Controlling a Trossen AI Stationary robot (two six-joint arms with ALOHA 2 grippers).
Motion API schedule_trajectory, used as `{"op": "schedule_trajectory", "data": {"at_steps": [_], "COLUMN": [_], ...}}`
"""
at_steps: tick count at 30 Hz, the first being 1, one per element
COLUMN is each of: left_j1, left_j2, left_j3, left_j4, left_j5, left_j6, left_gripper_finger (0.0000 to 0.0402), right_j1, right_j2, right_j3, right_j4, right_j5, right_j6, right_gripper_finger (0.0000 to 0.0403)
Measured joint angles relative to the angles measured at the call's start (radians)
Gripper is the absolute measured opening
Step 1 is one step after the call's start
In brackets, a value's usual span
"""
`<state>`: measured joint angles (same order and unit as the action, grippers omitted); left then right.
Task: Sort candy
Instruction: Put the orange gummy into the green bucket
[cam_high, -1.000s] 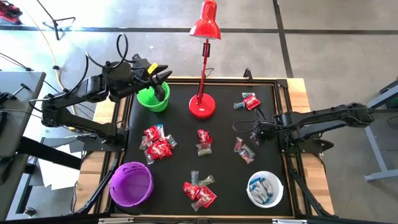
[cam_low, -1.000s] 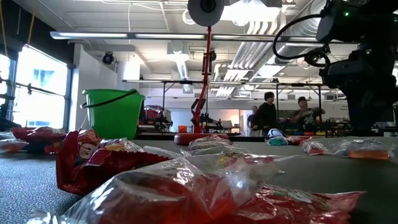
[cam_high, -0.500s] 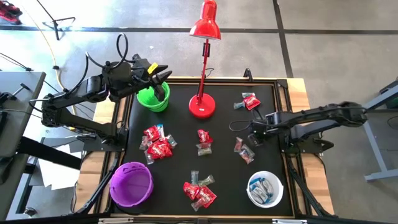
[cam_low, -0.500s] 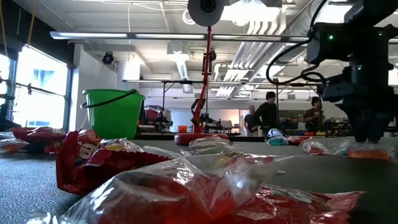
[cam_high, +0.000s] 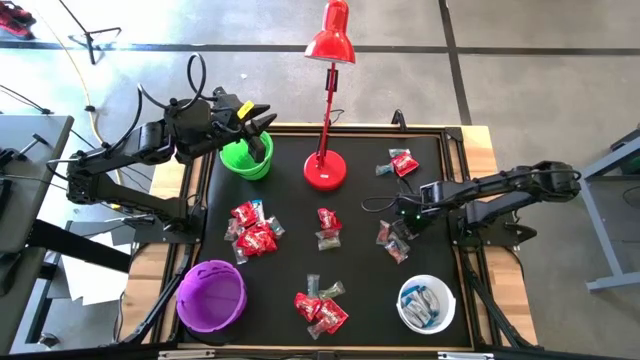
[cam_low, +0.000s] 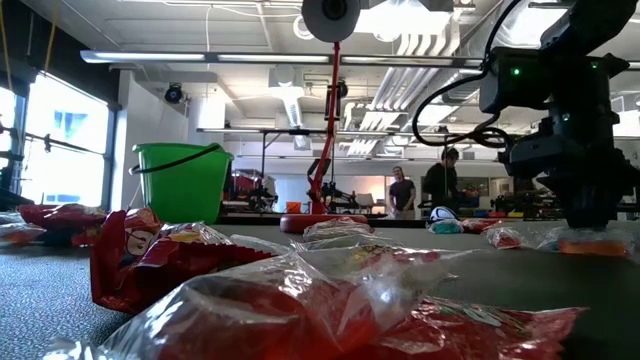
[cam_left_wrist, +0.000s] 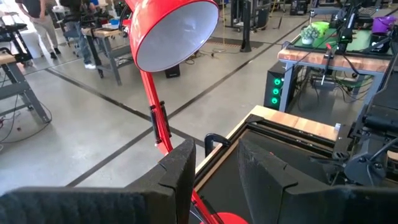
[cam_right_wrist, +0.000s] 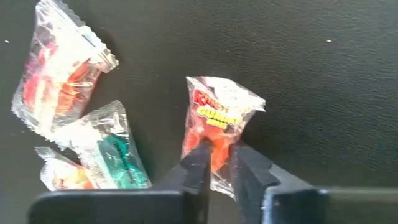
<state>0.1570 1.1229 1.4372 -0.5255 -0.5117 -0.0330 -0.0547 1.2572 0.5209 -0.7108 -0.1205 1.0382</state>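
Candy lies in several small heaps on the black mat (cam_high: 290, 190): red packets (cam_high: 252, 230), a pair (cam_high: 327, 228), a front heap (cam_high: 320, 305), a back-right pair (cam_high: 400, 162) and a cluster (cam_high: 392, 240). My right gripper (cam_high: 402, 222) is down at that cluster. In the right wrist view it (cam_right_wrist: 222, 171) is shut on the lower end of a red gummy packet (cam_right_wrist: 221, 109) lying flat on the mat. My left gripper (cam_high: 257, 124) hangs open and empty over the green bowl (cam_high: 245, 158).
A red desk lamp (cam_high: 325, 170) stands at the back centre. The purple bowl (cam_high: 211, 296) sits front left. The white bowl (cam_high: 427, 304), front right, holds blue-and-white sweets. A clear red packet (cam_right_wrist: 62, 68) and a green one (cam_right_wrist: 115, 149) lie beside the gripped packet.
My right gripper has moved left to the candy cluster and closed on the red gummy packet. The left arm has stayed still.
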Motion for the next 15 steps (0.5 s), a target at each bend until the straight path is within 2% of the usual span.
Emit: {"op": "schedule_trajectory", "data": {"at_steps": [3, 9, 15], "left_j1": [0.0, 0.0, 0.0], "left_j2": [0.0, 0.0, 0.0], "left_j3": [0.0, 0.0, 0.0], "left_j4": [0.0, 0.0, 0.0], "left_j5": [0.0, 0.0, 0.0], "left_j6": [0.0, 0.001, 0.01], "left_gripper_finger": [0.0106, 0.0106, 0.0106], "right_j1": [0.0, 0.0, -0.006], "right_j2": [0.0, -0.002, -0.002], "right_j3": [0.0, 0.005, 0.068], "right_j4": [0.0, -0.006, -0.018], "right_j5": [-0.001, 0.0, 0.042], "right_j6": [0.0, 0.0, -0.057], "right_gripper_finger": [0.0006, 0.0006, 0.0004]}}
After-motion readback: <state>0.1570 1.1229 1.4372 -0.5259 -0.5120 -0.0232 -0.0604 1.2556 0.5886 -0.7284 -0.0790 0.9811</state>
